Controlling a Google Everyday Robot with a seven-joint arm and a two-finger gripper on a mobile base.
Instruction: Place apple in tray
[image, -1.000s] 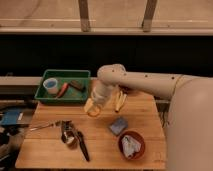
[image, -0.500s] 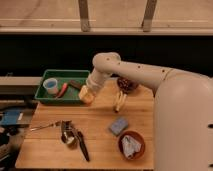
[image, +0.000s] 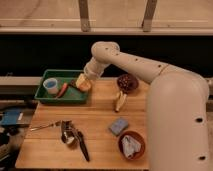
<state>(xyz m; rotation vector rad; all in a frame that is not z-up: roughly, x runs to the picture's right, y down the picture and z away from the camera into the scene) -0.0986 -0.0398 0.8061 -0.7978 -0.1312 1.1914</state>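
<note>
My gripper (image: 81, 80) is at the end of the white arm, over the right end of the green tray (image: 56, 99). It is shut on the apple (image: 85, 84), a small yellow-orange fruit held just above the tray's right rim. The tray stands at the table's back left. The fingers are mostly hidden behind the apple and the wrist.
In the tray are a pale blue cup (image: 50, 86) and a long orange-red item (image: 62, 90). A banana (image: 120, 101) and a dark-filled bowl (image: 127, 82) lie to the right. A grey-blue sponge (image: 118, 126), a bowl with white cloth (image: 132, 145) and utensils (image: 72, 135) sit near the front.
The arm has swung left with the apple, from over the middle of the table, near the banana, to the tray's right end.
</note>
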